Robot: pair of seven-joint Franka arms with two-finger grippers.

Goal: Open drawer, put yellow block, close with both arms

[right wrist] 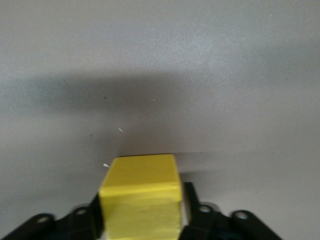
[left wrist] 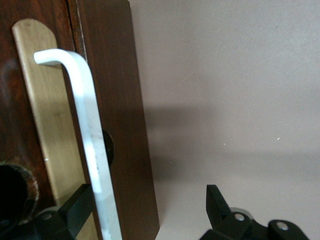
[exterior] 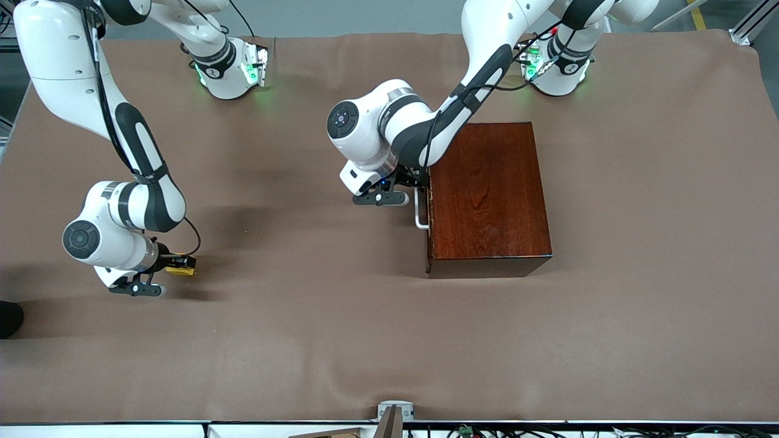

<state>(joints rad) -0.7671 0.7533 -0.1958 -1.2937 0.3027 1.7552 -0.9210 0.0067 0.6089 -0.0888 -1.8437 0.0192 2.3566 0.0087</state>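
The dark reddish-brown box (exterior: 490,194) stands mid-table with its drawer shut, the front face (left wrist: 117,125) flush with the box. The white bar handle (exterior: 420,214) faces the right arm's end of the table. My left gripper (exterior: 409,180) is at the handle's upper end, open wide. In the left wrist view (left wrist: 147,212) one finger (left wrist: 75,206) sits between the handle (left wrist: 87,125) and the drawer front, and the other (left wrist: 216,202) is well clear. My right gripper (exterior: 175,263) is closing on the yellow block (exterior: 182,267), low over the cloth. The block fills the fingers in the right wrist view (right wrist: 141,197).
The brown cloth (exterior: 341,316) covers the whole table. Both green-lit arm bases (exterior: 234,70) stand along the farthest edge. A small grey fixture (exterior: 394,412) sits at the table's nearest edge.
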